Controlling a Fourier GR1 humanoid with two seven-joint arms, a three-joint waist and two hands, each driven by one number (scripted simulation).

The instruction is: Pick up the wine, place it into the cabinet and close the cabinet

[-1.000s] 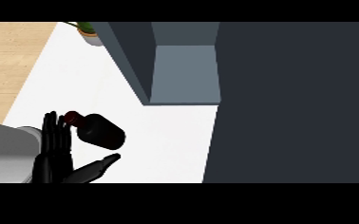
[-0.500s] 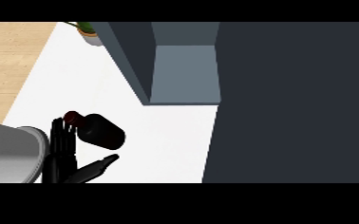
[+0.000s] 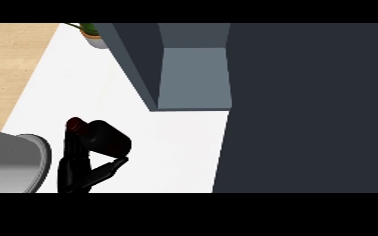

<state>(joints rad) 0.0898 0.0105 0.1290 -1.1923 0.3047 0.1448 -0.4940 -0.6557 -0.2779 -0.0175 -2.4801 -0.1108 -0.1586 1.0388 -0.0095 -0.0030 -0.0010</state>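
One black hand (image 3: 77, 167) shows in the head view, at the lower left, coming off a single grey forearm (image 3: 21, 162); by its place in the view it is the robot's left hand, and the right hand does not show. Its fingers curl over the left end of the wine bottle (image 3: 103, 136) by the cap, with the thumb angled up under the bottle's lower edge, so the hand looks curled round the bottle rather than relaxed against it. There is one bottle: dark, almost black, rounded in body, with a dark red cap at its upper-left end, and it leans toward the upper left over the counter (image 3: 181, 145). The counter top is plain white and smooth, and a strip of pale wood-grain surface (image 3: 22, 65) runs along its left edge. One cabinet (image 3: 192, 75) stands beyond the bottle, well apart from it, a grey-blue box with flat walls and an open, lighter interior; its large dark door (image 3: 299, 110) fills the right side of the view. One small potted plant (image 3: 91, 34) with green leaves sits at the counter's far left corner.
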